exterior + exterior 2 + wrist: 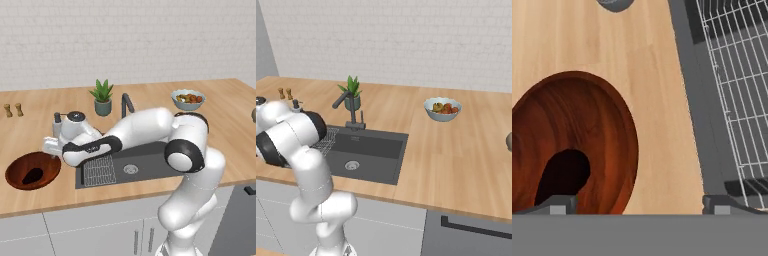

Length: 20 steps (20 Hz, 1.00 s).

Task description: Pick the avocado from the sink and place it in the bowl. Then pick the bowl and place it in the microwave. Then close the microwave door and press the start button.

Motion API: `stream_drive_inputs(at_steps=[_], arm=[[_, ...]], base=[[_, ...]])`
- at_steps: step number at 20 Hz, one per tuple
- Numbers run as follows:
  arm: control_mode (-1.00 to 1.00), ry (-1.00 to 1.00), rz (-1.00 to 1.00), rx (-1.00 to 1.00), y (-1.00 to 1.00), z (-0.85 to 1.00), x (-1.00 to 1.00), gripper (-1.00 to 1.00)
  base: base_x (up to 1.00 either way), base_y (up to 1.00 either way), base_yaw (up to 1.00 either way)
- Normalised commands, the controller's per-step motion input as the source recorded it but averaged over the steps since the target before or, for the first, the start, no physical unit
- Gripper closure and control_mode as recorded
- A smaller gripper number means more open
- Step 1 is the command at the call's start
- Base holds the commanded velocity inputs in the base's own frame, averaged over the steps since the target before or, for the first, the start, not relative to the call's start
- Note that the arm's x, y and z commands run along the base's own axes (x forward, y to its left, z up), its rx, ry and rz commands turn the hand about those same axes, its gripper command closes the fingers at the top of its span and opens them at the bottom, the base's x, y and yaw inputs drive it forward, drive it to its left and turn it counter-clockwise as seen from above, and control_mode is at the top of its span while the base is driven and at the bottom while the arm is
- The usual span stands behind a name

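With the near-black avocado (563, 175) already in the reddish-brown wooden bowl (612, 120) at lower left, I'd bring my spread, empty two-finger gripper (635, 204) squarely over its rim.

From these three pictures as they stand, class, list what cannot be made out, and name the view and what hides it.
- Left side of the sink: right base view, behind the arm.
- Bowl: hand view, cut off at the left and bottom edges.
- Avocado: hand view, its lower end is cut off at the bottom.
- Small brown pair on the counter: left base view, too small to identify.
- Grey object: cut by the right edge.
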Motion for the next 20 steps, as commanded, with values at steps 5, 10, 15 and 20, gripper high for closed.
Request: stream_drive_inputs(at_steps=[5,10,15,20], arm=[[-1.00,0.00,0.19,0.01,0.05,-0.25,0.08,-1.00],[-1.00,0.00,0.10,0.00,0.45,-0.15,0.27,-1.00],[-1.00,0.00,0.03,0.00,0.52,-0.08,0.27,-1.00],[-1.00,0.00,0.02,0.00,0.32,-0.15,0.07,-1.00]], base=[[0.00,0.00,0.00],[0.00,0.00,0.00],[0.00,0.00,0.00],[0.00,0.00,0.00]])
